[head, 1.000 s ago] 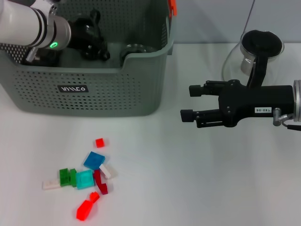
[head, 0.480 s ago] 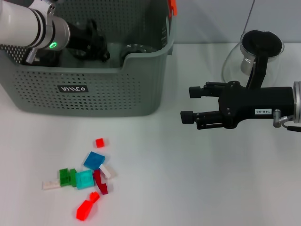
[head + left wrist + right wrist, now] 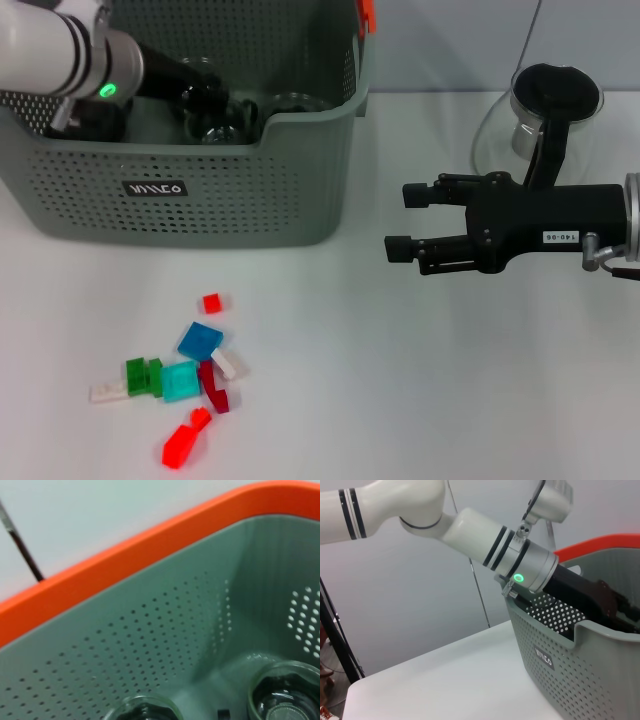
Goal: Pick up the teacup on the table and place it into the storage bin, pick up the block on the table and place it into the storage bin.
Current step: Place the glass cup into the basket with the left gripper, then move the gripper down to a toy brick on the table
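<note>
My left gripper reaches down inside the grey storage bin. A clear glass teacup sits right at its tip; whether it is held I cannot tell. A second glass teacup stands on the bin floor by the right wall. The left wrist view shows both: one teacup and the other teacup under the orange rim. Several small blocks lie on the table in front of the bin, among them a red block, a blue block and a cyan block. My right gripper hangs open over the table to the right.
A glass teapot with a black lid stands at the back right, behind my right arm. An orange clip sits on the bin's far right corner. In the right wrist view the bin fills the corner, with my left arm leaning into it.
My left gripper has hardly moved in the bin. A glass teacup now shows at its tip. The right arm and the blocks have not moved.
</note>
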`<state>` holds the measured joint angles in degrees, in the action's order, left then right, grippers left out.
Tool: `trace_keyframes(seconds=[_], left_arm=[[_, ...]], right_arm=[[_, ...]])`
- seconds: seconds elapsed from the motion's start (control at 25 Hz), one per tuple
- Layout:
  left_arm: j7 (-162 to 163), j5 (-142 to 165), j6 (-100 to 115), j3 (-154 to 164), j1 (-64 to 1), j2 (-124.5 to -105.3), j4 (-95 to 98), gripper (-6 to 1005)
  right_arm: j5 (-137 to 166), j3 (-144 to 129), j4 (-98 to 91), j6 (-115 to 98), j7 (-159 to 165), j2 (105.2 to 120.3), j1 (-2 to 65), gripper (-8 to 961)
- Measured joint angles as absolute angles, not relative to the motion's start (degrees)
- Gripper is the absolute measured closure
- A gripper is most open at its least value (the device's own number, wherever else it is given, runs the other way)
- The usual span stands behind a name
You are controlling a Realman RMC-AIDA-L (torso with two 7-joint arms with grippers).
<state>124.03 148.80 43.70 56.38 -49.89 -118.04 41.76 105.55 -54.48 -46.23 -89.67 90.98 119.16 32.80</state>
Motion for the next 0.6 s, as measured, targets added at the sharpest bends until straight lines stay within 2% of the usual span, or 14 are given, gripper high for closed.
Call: trace_keyframes(seconds=[0.16, 0.24, 0.6], left_arm=[[128.5, 149.9, 50.8, 56.3, -47.1, -117.98, 51.9, 463], [130.4, 149.6, 54.7, 56.0, -45.1, -118.07, 58.6, 319], [131.1, 133.6, 75.9, 49.5, -36.5, -119.8, 86.1, 200]], right_arm=[[105.5, -54.4, -46.2, -89.7, 91.0, 119.02, 32.7, 68], [105.5, -54.3, -46.3, -89.7, 91.1, 118.99, 32.7, 68], [105.5, -54.2, -46.3, -89.4, 91.0, 118.71, 33.0, 69]])
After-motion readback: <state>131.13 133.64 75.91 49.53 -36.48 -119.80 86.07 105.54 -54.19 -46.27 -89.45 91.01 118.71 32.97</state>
